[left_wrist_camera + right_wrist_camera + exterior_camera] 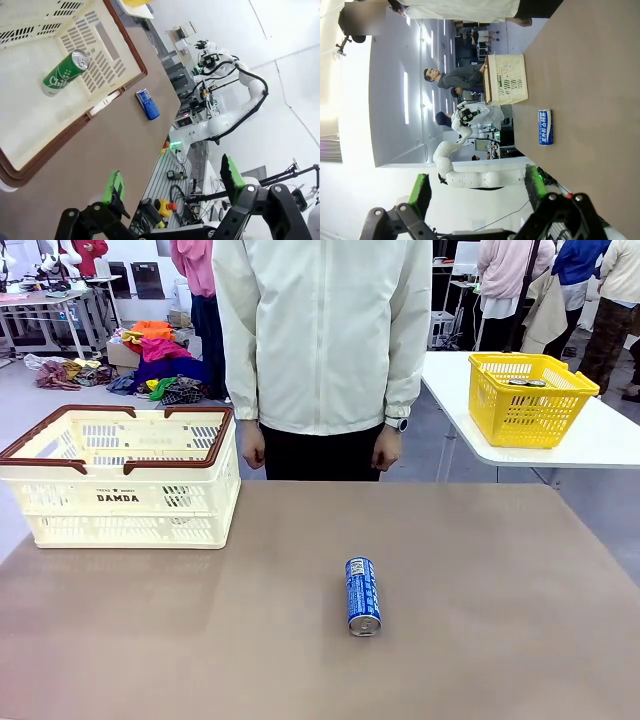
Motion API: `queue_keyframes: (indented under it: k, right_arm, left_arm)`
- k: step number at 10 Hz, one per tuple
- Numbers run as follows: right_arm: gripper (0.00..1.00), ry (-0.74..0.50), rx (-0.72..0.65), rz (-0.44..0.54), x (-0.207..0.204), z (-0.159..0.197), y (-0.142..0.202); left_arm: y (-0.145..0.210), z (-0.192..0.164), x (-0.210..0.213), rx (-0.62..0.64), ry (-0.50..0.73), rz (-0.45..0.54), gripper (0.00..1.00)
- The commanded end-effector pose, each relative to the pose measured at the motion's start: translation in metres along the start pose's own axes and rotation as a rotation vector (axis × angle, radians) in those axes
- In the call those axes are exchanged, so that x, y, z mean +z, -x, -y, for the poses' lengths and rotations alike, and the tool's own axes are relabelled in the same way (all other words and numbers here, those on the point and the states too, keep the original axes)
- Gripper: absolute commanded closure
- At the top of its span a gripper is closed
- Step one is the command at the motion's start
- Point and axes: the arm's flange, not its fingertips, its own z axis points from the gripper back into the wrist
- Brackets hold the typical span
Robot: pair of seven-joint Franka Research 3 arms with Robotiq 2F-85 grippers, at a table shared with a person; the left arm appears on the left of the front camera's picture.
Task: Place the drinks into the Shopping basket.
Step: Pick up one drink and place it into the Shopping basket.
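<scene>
**While one blue can lies out on the table, a green one sits in the basket**

Where the front view looks across the brown table, the blue can lies on its side near the middle. Its silver end points toward the robot's side. Nothing touches it.

Shopping basket: far left part of the table, upright, brown handles folded out along the rim, "DAMDA" on the near wall. It is well apart from the blue can.

Left wrist view: the green can stands upright on the basket floor, close to a latticed wall. Its silver top faces up and white lettering shows on its side.

Left gripper: fingers spread wide, nothing between the green pads, held in the air beside the basket's rim.

Right gripper: also spread wide and empty, off the table's edge, with the blue can farther out on the tabletop.

Person: stands at the far edge in a white jacket, both hands down at the sides.

Yellow basket: on a separate white table, far right.
</scene>
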Motion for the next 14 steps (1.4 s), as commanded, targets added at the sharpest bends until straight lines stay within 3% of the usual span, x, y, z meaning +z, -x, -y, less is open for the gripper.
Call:
queue_keyframes:
  k: [1,13,14]
  right_arm:
    - [0.00,0.004,-0.001,-0.011,0.001,-0.004,0.002]
    - [0.00,0.004,-0.001,-0.011,0.001,-0.004,0.002]
    - [0.00,0.004,-0.001,-0.011,0.001,-0.004,0.002]
  left_arm:
    - [0.003,-0.002,0.000,0.016,-0.003,0.008,0.00]
    - [0.001,-0.004,0.000,0.008,0.002,0.001,0.00]
    - [0.012,0.040,-0.028,0.001,-0.044,-0.022,0.00]
